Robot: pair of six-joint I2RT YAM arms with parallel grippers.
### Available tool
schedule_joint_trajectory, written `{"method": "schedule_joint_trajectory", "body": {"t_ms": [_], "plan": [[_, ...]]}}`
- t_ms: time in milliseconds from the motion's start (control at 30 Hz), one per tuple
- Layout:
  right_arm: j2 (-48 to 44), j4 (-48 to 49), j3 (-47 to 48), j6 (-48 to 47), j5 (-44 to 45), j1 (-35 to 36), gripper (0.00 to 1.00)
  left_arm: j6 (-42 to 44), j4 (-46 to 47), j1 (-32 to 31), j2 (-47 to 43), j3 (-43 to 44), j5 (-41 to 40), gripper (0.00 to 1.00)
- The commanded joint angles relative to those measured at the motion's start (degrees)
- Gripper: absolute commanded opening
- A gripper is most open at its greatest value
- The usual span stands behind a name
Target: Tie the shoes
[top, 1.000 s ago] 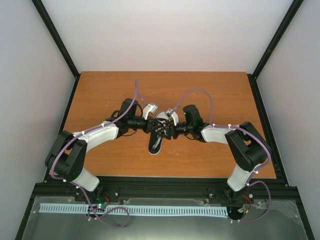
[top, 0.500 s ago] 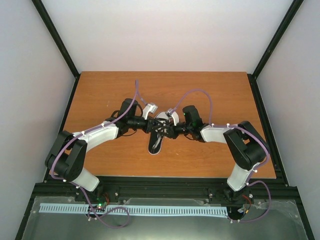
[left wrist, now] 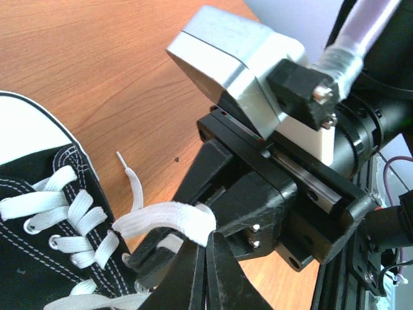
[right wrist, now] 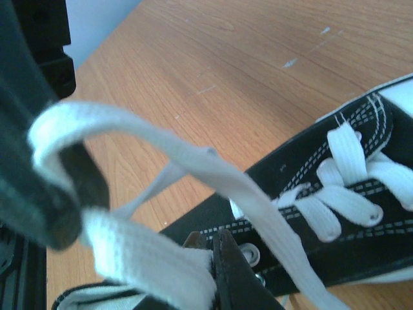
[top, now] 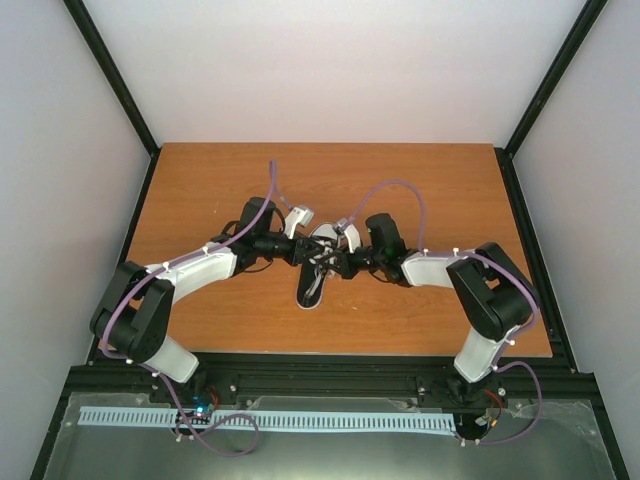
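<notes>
With the black sneaker (top: 312,285) mid-table, toe toward twelve o'clock, the right gripper (right wrist: 216,258) at its three o'clock has just clamped onto the white lace (right wrist: 193,161), which the closed left gripper (left wrist: 205,255) pinches at nine o'clock, so tightening can likely begin.

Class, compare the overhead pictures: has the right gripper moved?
Yes, slightly: the right gripper has edged leftward over the sneaker, away from the table's right edge.

Sneaker (left wrist: 19,258) cut off by both wrist views' edges; near lace loop (right wrist: 142,265) blurred
</notes>
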Motion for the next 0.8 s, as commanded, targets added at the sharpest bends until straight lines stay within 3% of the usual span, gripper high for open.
{"method": "schedule_joint_trajectory", "body": {"t_ms": [0, 167, 500, 767], "plan": [[-3.91, -0.75, -2.72, -1.62, 3.04, 0.35, 0.05, 0.15, -0.99, 0.37, -1.53, 0.95, -1.77, 0.01], [-6.49, -2.30, -3.81, -2.44, 5.94, 0.29, 0.09, -0.03, -1.17, 0.48, -1.34, 1.09, -1.58, 0.01], [-5.26, -2.61, -0.75, -3.68, 8.11, 0.36, 0.46, -0.13, -0.62, 0.40, -0.48, 1.26, 0.96, 0.01], [-2.19, -2.93, 2.47, -5.01, 9.49, 0.74, 0.52, -0.13, -0.54, 0.41, 0.55, 1.66, 1.45, 0.01]]}}
